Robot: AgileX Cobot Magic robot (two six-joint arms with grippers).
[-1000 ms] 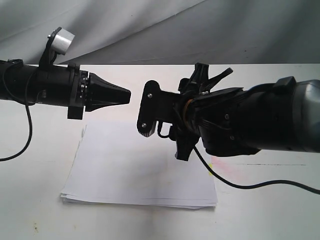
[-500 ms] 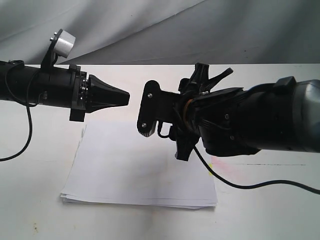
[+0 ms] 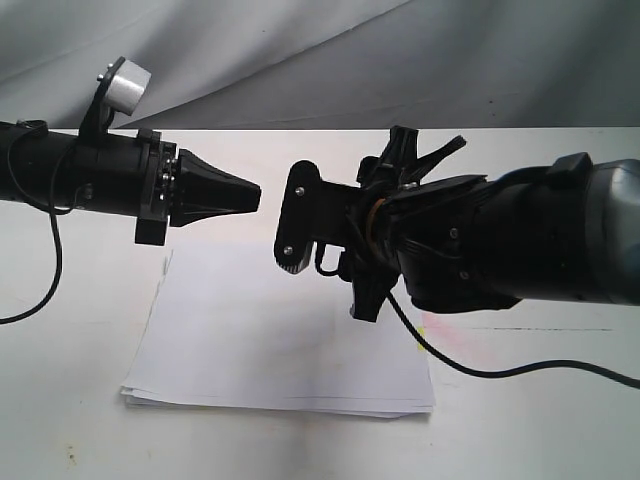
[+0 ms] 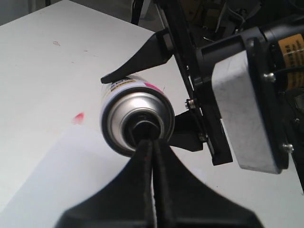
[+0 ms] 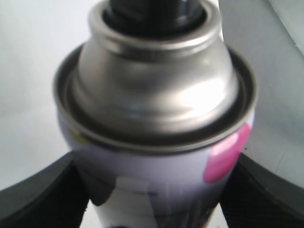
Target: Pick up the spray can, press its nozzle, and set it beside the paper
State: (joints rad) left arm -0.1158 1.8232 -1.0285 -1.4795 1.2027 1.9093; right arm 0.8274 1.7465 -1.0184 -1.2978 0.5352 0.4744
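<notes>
The spray can (image 4: 124, 97) lies level in the air, its silver dome (image 5: 156, 90) facing my left gripper. My right gripper (image 5: 156, 190) is shut on the can's white label, one black finger (image 5: 38, 194) on each side. The left gripper (image 4: 151, 142) is shut, and its joined tips rest at the black nozzle (image 4: 142, 129) in the middle of the dome. In the exterior view the left gripper's tip (image 3: 255, 192) points at the right gripper's black plate (image 3: 300, 215), which hides the can. The paper (image 3: 280, 340) lies flat on the table below both grippers.
The white table (image 3: 520, 420) stretches around the paper, with a small pink stain (image 3: 440, 325) by the stack's right edge. A black cable (image 3: 500, 372) hangs from the right arm over the table. Grey cloth (image 3: 450, 60) forms the backdrop.
The left arm's wrist has shifted very slightly, and its tip stays at the same spot. The right arm and the can have not moved.
</notes>
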